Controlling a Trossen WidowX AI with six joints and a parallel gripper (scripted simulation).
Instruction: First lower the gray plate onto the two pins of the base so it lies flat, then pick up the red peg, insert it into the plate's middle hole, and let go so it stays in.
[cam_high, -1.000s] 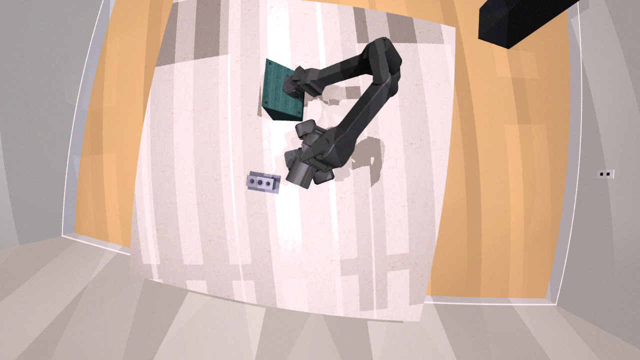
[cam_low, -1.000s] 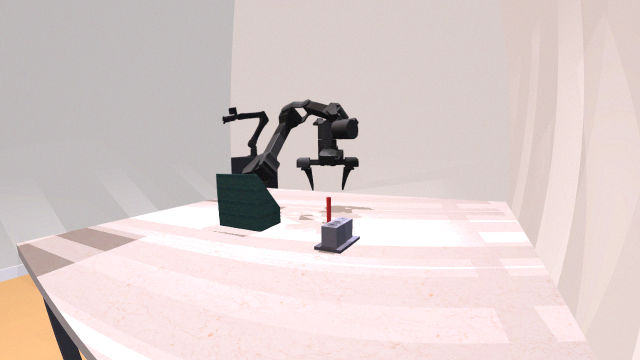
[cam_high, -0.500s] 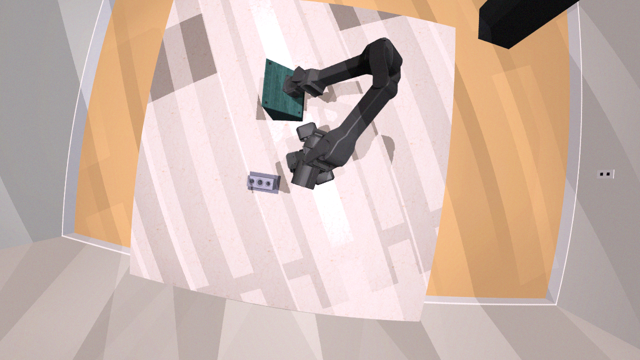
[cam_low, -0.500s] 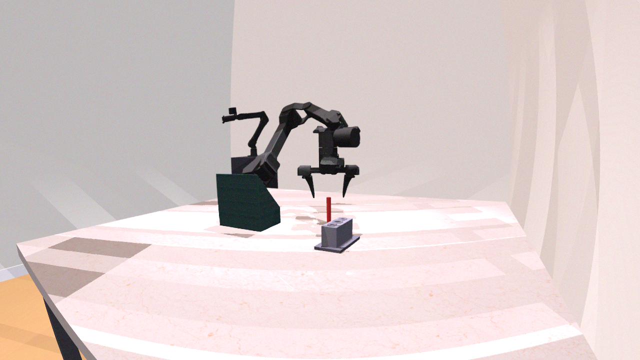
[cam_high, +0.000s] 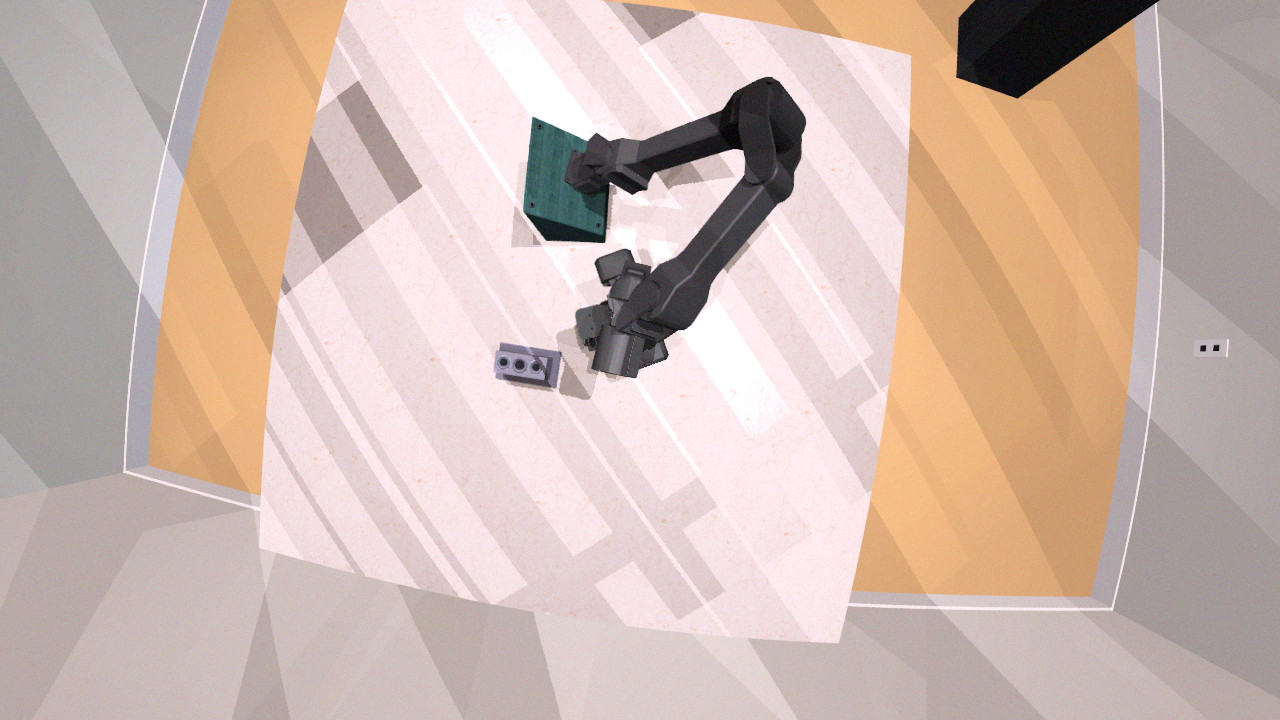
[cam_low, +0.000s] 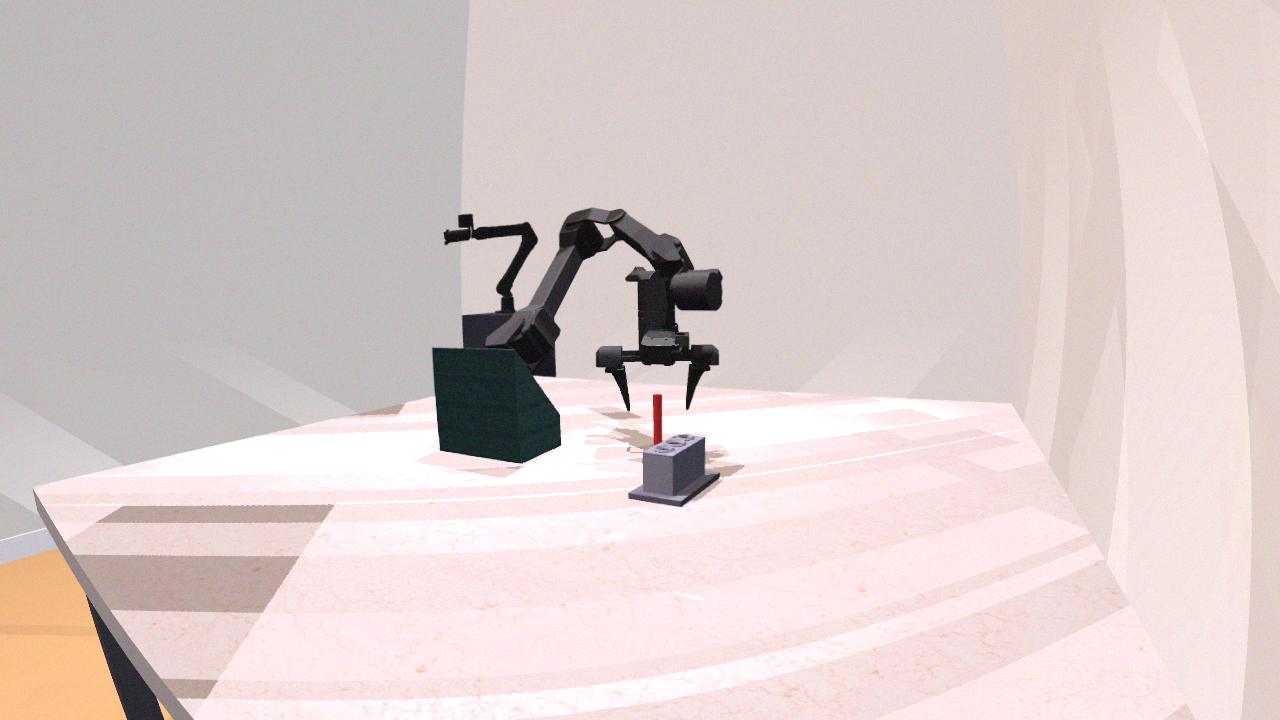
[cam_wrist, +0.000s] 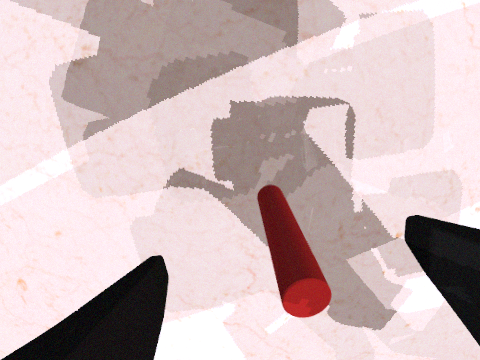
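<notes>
The gray plate (cam_high: 520, 365) (cam_low: 666, 471), a tall block with three holes on top, sits level on the flat base (cam_high: 554, 371) (cam_low: 646, 495). No peg shows in its holes. The base's pins are hidden. The red peg (cam_low: 657, 422) (cam_wrist: 291, 250) stands upright on the table, behind the plate in the exterior view. My gripper (cam_low: 658, 409) (cam_wrist: 287, 248) is open and empty, pointing down over the peg. Its fingertips are apart on either side of the peg's upper end and touch nothing. In the top view the arm hides the peg.
A green wedge-shaped block (cam_high: 565, 192) (cam_low: 483, 407) stands by my arm's base, to the left of the plate in the exterior view. A second black arm (cam_low: 517, 259) on a dark stand shows farther back. The pale table (cam_high: 429, 465) (cam_low: 805, 582) carries striped shadows.
</notes>
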